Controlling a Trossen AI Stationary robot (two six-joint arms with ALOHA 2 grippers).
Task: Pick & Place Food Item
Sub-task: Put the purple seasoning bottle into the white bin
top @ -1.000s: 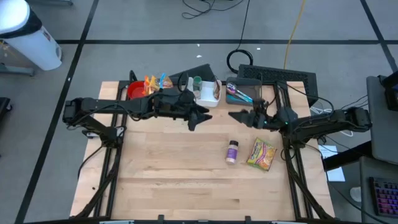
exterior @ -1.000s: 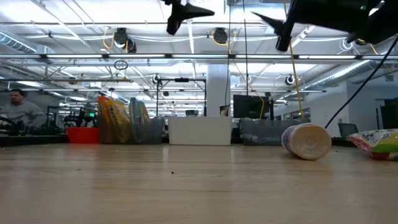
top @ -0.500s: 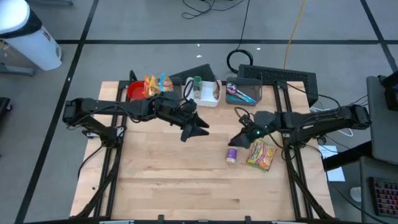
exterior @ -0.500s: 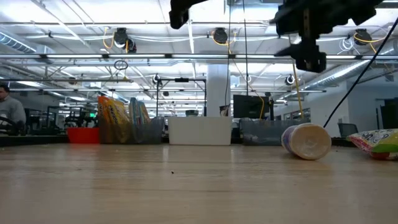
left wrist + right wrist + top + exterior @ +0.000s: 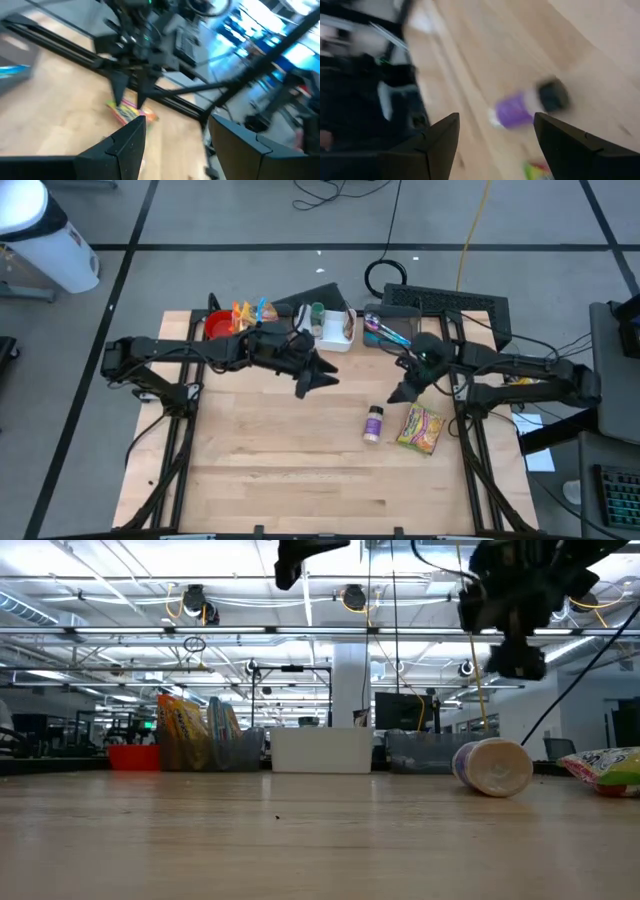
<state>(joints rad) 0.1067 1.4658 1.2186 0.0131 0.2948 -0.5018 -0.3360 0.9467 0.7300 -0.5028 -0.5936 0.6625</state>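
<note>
A small bottle with a purple label [image 5: 373, 423] lies on its side on the wooden table; it also shows in the low view [image 5: 493, 767] and the right wrist view [image 5: 525, 105]. A yellow-green snack packet [image 5: 420, 428] lies flat beside it, toward the table's right. My right gripper [image 5: 400, 391] is open and empty, in the air just far-right of the bottle, fingers slanting down toward it [image 5: 502, 145]. My left gripper [image 5: 318, 376] is open and empty, held high over the table's middle [image 5: 177, 145].
Along the far edge stand a red bowl [image 5: 217, 326], upright snack bags [image 5: 250, 313], a white bin [image 5: 335, 330] and a grey tray with utensils [image 5: 385, 328]. The near half of the table [image 5: 280, 470] is bare wood.
My right gripper has swung from the far edge toward the near edge and down, close to the bottle, then drawn back a little toward the far right while turning. My left gripper has dipped slightly toward the near edge and come back. The bottle and packet have stayed put.
</note>
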